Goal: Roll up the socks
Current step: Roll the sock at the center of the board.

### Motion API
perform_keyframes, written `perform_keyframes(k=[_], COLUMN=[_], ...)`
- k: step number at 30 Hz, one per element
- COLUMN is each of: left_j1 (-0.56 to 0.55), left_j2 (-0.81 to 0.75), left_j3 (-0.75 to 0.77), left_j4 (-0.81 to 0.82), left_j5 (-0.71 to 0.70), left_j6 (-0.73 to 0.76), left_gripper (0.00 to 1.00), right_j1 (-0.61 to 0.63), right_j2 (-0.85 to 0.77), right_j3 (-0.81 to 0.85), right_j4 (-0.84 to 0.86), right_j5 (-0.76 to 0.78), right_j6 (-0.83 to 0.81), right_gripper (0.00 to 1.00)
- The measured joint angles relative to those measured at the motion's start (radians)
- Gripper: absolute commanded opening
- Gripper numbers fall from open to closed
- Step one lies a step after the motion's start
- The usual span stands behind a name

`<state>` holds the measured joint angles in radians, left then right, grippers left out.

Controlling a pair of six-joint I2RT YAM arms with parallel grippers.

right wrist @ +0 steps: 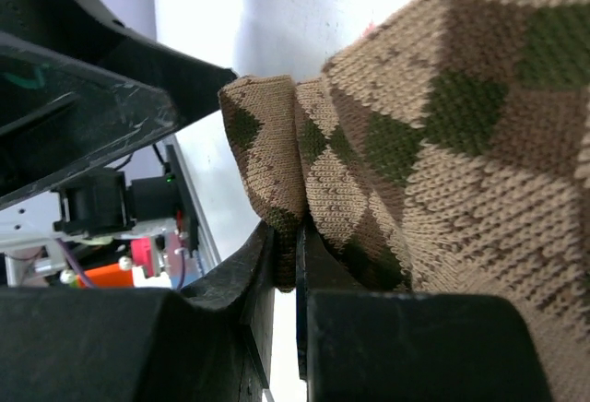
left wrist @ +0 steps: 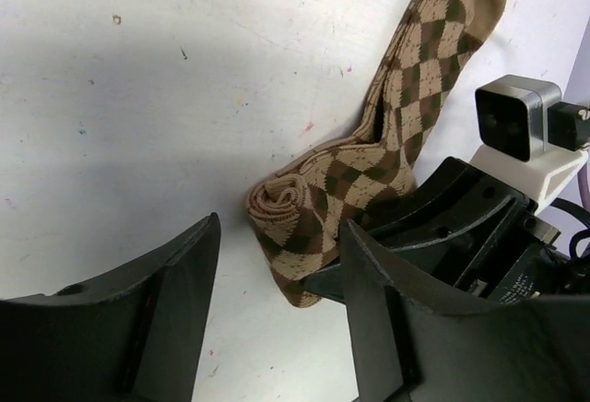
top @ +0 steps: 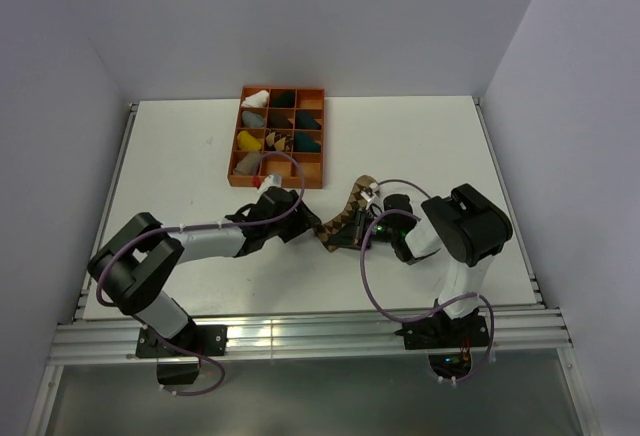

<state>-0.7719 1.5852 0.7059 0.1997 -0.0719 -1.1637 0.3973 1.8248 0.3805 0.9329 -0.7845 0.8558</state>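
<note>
A tan-and-dark-brown argyle sock [top: 347, 214] lies slanted on the white table between the two arms. Its lower end is wound into a small roll [left wrist: 281, 201], and the rest stretches away flat [left wrist: 415, 98]. My right gripper [right wrist: 297, 245] is shut on a fold of the sock [right wrist: 433, 135] beside the roll; in the top view it sits at the sock's lower right [top: 356, 232]. My left gripper [left wrist: 277, 319] is open, its fingers [left wrist: 171, 296] straddling the roll, not yet closed on it. From above it sits left of the sock [top: 303, 222].
An orange compartment tray [top: 300, 183] with several coloured sock bundles stands behind the left gripper. The right wrist's camera block [left wrist: 516, 116] is close to the sock. The metal rail [top: 300, 336] runs along the table's near edge.
</note>
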Motion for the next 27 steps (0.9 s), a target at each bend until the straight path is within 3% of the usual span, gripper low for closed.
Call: perform_keyframes(k=[8,21,25,27], left_j1=[0.000,-0.020,-0.025,-0.025], left_j2=[0.060,0.121,0.148,0.156], left_j3=[0.001,0.029,0.056,0.070], left_j4=[0.022,0.074,0.063,0.045], left_j5=[0.025,0.052,0.053,0.053], left_j6=[0.000,-0.001,-0.004,-0.006], left_gripper=[0.49,0.45,0.31,0.15], right_j1=[-0.012,-0.014,-0.015,-0.016], right_j2=[0.018,0.018,0.018,0.013], right_j3=[-0.022,-0.022,-0.022,-0.022], right_j4=[0.055,0.053,0.047,0.041], right_j5=[-0.019,-0.018,-0.018,-0.017], right_j6=[0.034,0.034,0.029,0.019], right_gripper=[0.00,0.00,0.04,0.12])
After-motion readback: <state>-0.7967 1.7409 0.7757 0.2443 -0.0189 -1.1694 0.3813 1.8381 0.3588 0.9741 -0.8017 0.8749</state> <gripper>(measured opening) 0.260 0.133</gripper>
